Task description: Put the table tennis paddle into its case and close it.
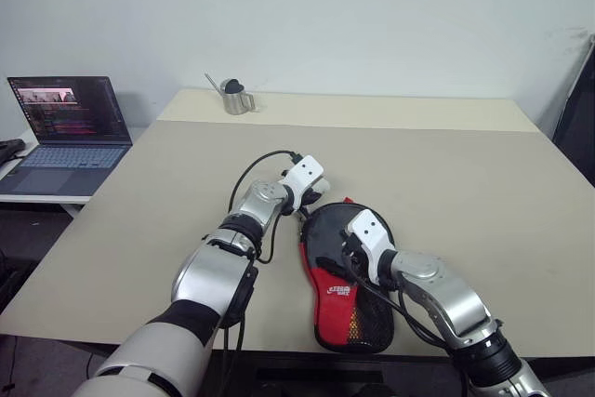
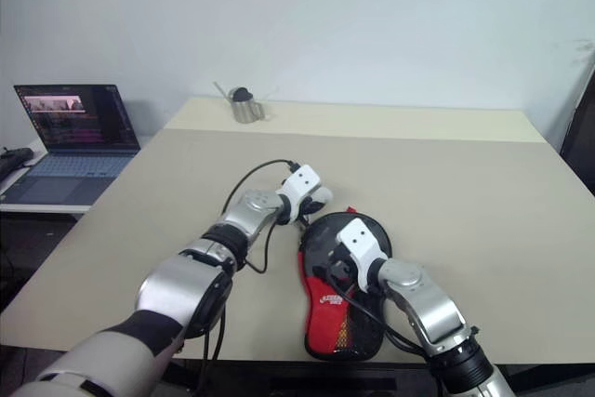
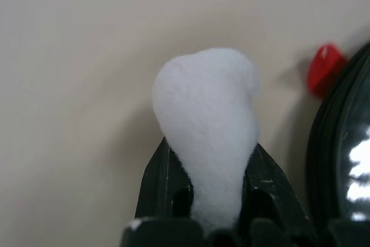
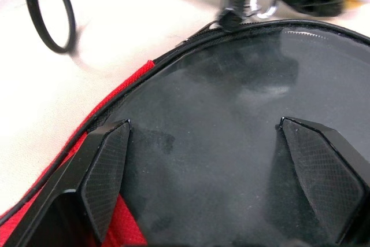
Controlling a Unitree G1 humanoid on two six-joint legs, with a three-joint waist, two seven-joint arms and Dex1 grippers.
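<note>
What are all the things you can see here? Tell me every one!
Case: one, black and red with a mesh pocket, near edge of the table, between the arms.
Pompom: one, white, at the case's far left rim.
Red tab: one, beside the case's rim.
Metal cup: one, silver, with a dark thing in it, far left part of the table.
Laptop: one, open, dark, on a side desk at left.
Table: one, beige.
Left gripper: black fingers shut on the pompom.
Right gripper: black fingers open over the case.
</note>
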